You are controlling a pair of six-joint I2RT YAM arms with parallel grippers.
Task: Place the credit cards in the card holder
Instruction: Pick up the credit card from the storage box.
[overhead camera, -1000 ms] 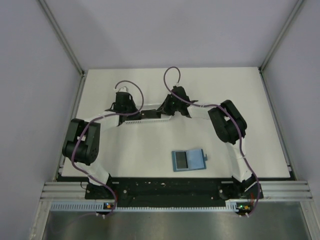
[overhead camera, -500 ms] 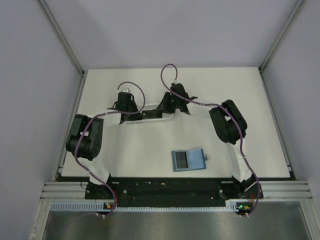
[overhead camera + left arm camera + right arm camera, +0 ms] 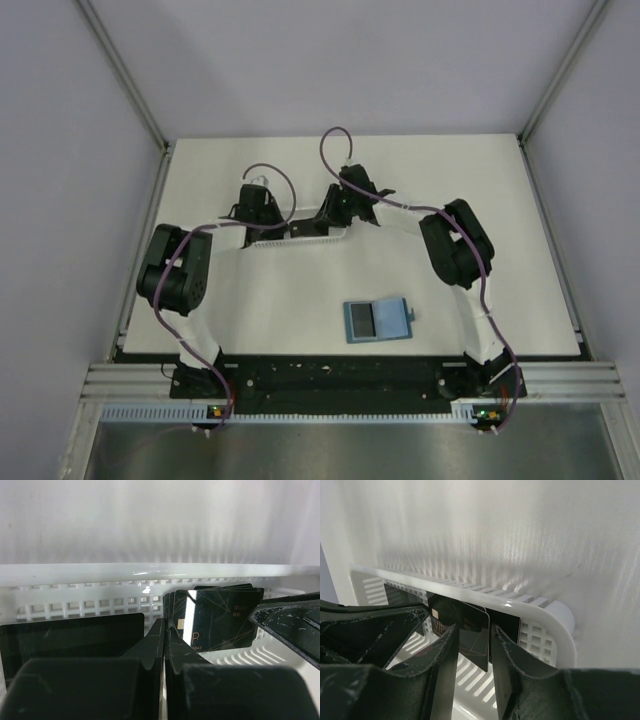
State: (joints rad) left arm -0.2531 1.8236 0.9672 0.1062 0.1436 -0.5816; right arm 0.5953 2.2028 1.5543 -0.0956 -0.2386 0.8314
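Several black credit cards stand on edge in a white basket tray at mid-table. Another card leans further left in the tray. My left gripper is shut, its tips right against the near edge of the stack; a grip on a card cannot be made out. My right gripper is open inside the tray's right end, its fingers on either side of a tilted black card. The teal card holder lies open and flat near the front, apart from both grippers.
The tray's slotted white rim curves round just beyond the right fingers. The two grippers work close together in the tray, each showing in the other's wrist view. White tabletop surrounds the tray, with grey walls around it.
My right jaws have opened around the card in the tray. The left arm has shifted slightly right, its jaws staying shut. The card holder has not moved.
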